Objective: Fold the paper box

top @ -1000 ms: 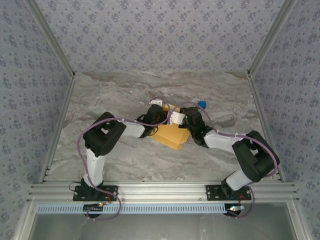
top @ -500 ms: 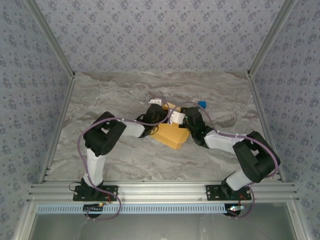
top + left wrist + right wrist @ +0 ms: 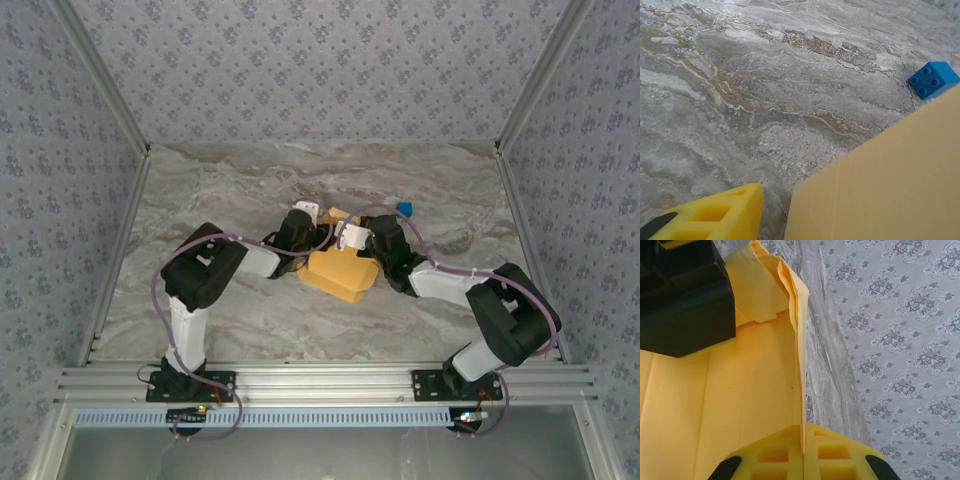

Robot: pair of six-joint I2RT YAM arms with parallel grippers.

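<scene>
The right hand (image 3: 803, 442) is closed on the paper box (image 3: 745, 390): in the right wrist view its two yellow fingers (image 3: 772, 457) meet at 6 o'clock with a thin upright card edge pinched between them. That edge runs up toward 12 o'clock, where crumpled flaps fold over. The left hand (image 3: 303, 228) sits at the box's 10 o'clock edge in the top view. The left wrist view shows one of its yellow fingers (image 3: 722, 212) at 7 o'clock, just beside a flat card panel (image 3: 880, 185) with a narrow gap between them. This hand is at least partly open; whether it is still opening I cannot tell.

From above, the paper box (image 3: 343, 275) lies near the middle of the marbled worktop (image 3: 230, 190), between the two hands, as a low yellow-orange slab. Its top panel hides whatever may be inside. A small blue studded block (image 3: 404, 210) rests on the worktop at the box's 1 o'clock, apart from it.
</scene>
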